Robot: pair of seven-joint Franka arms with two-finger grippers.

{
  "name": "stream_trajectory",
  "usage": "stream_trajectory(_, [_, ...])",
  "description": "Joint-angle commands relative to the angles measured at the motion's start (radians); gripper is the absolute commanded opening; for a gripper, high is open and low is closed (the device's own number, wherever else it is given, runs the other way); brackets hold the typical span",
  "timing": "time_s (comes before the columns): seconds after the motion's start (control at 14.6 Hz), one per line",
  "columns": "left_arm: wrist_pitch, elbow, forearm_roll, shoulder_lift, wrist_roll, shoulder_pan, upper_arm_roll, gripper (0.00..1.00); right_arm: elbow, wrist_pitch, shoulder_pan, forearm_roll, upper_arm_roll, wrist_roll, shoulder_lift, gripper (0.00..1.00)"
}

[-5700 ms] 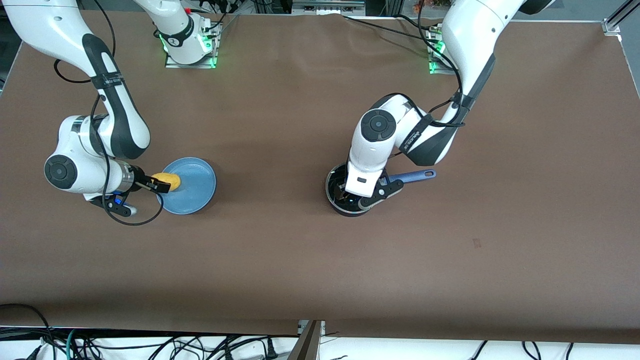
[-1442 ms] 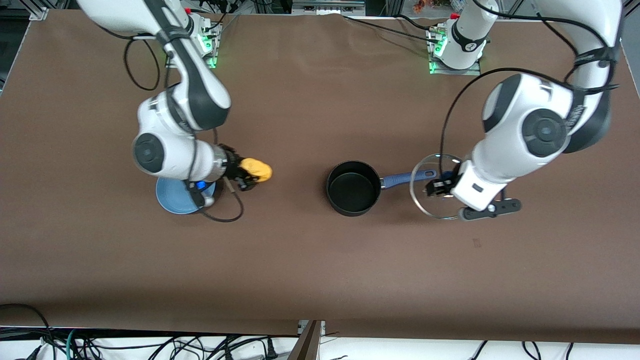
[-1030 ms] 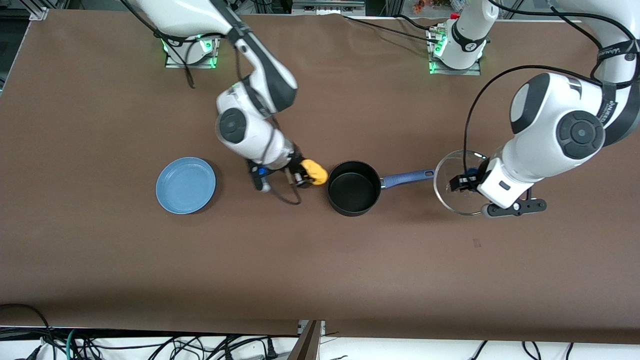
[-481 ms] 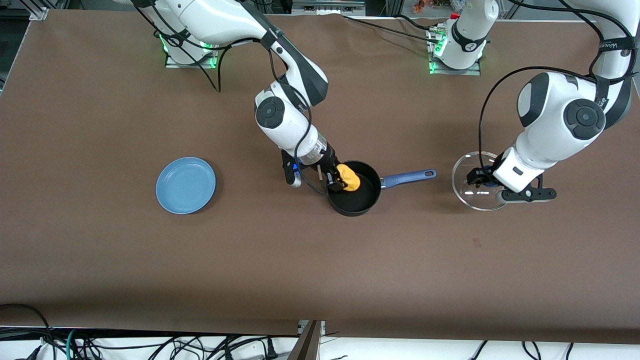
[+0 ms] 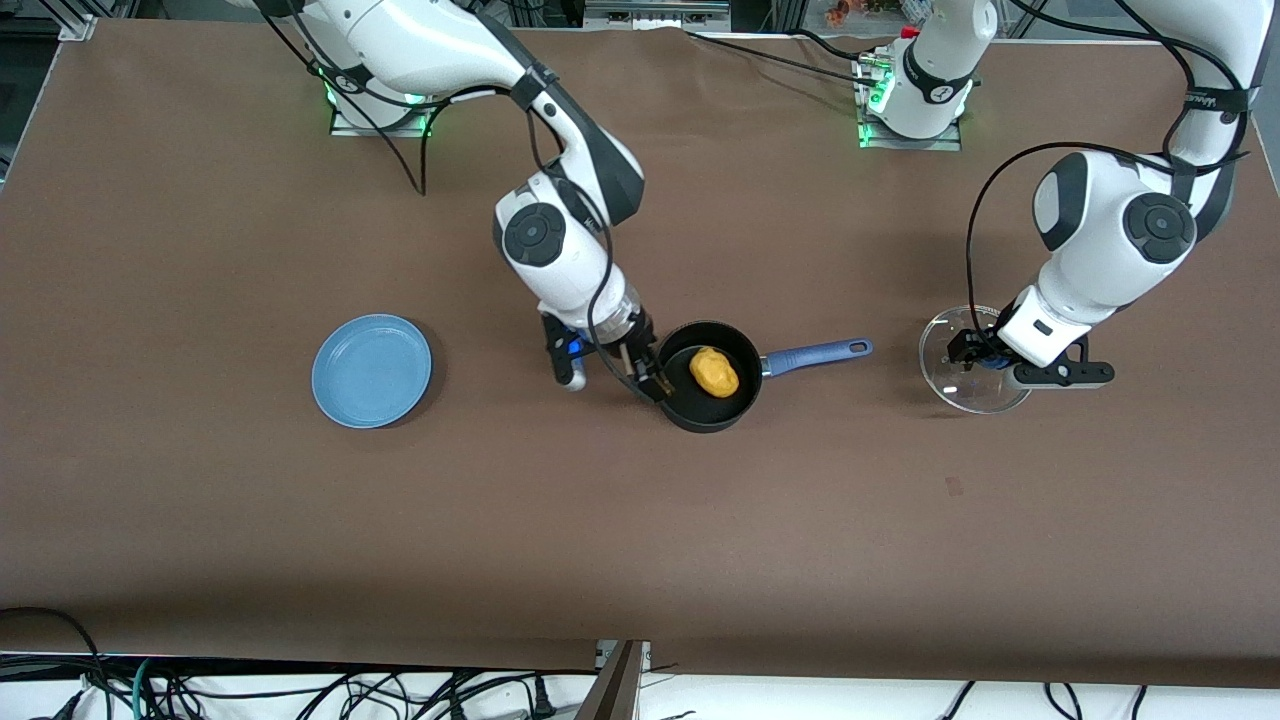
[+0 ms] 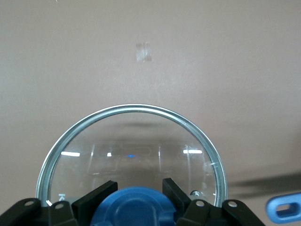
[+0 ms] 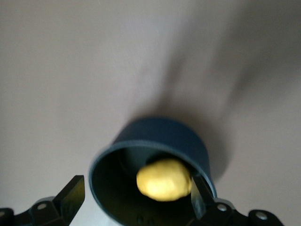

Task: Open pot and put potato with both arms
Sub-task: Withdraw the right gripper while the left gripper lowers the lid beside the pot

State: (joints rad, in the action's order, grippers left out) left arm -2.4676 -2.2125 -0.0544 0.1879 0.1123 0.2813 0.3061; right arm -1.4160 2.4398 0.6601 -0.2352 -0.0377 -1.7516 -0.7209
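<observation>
The black pot point(image 5: 683, 409) with its long blue handle point(image 5: 815, 353) stands uncovered mid-table. The yellow potato point(image 5: 714, 372) lies inside it, free of any gripper. My right gripper point(image 5: 652, 381) is open and empty at the pot's rim on the plate's side. The right wrist view shows the pot point(image 7: 160, 136) and the potato point(image 7: 163, 179) between the spread fingers point(image 7: 75, 189) of the right gripper point(image 7: 138, 195). My left gripper point(image 5: 972, 350) is shut on the blue knob point(image 6: 134, 209) of the glass lid point(image 5: 985, 395). It holds the lid low over the table beside the handle's end. The lid's steel rim point(image 6: 131, 109) shows in the left wrist view.
A flat blue plate point(image 5: 371, 370) sits empty toward the right arm's end of the table. The tip of the pot handle point(image 6: 284, 207) shows at the edge of the left wrist view. A small pale mark point(image 5: 953, 486) is on the brown table nearer the camera than the lid.
My right gripper carried the potato from the plate to the pot, opened and let it drop in. My left gripper lifted the lid off, moved it past the handle's end and lowered it.
</observation>
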Motion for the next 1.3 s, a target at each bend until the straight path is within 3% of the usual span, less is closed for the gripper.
stream_trajectory(0.0, [-0.094,-0.081,0.014,-0.022,-0.042,0.026,0.008,0.22,0.032,-0.155,-0.059,0.066,-0.001,0.097,0.063,1.00])
stream_trajectory(0.07, [-0.115,-0.091,0.016,-0.012,-0.064,0.033,0.008,0.22,0.032,-0.227,-0.069,0.079,0.007,0.169,0.093,1.00])
stream_trajectory(0.34, [-0.180,-0.102,0.016,0.054,-0.137,0.094,0.008,0.22,0.022,-0.535,-0.079,0.074,0.134,0.540,0.234,1.00])
stream_trajectory(0.69, [-0.260,-0.111,0.016,0.148,-0.154,0.116,0.005,0.22,-0.093,-0.760,-0.089,0.071,0.284,0.979,0.452,1.00])
stream_trajectory(0.96, [-0.332,-0.125,-0.011,0.209,-0.152,0.115,0.002,0.22,-0.144,-0.893,-0.273,0.079,0.274,1.304,0.570,1.00])
stream_trajectory(1.1, [-0.333,-0.124,-0.034,0.225,-0.152,0.116,-0.001,0.24,-0.141,-0.930,-0.426,0.091,0.201,1.453,0.603,1.00])
stream_trajectory(1.24, [-0.333,-0.122,-0.053,0.228,-0.152,0.116,-0.002,0.44,-0.143,-0.946,-0.508,0.132,0.164,1.578,0.635,1.00])
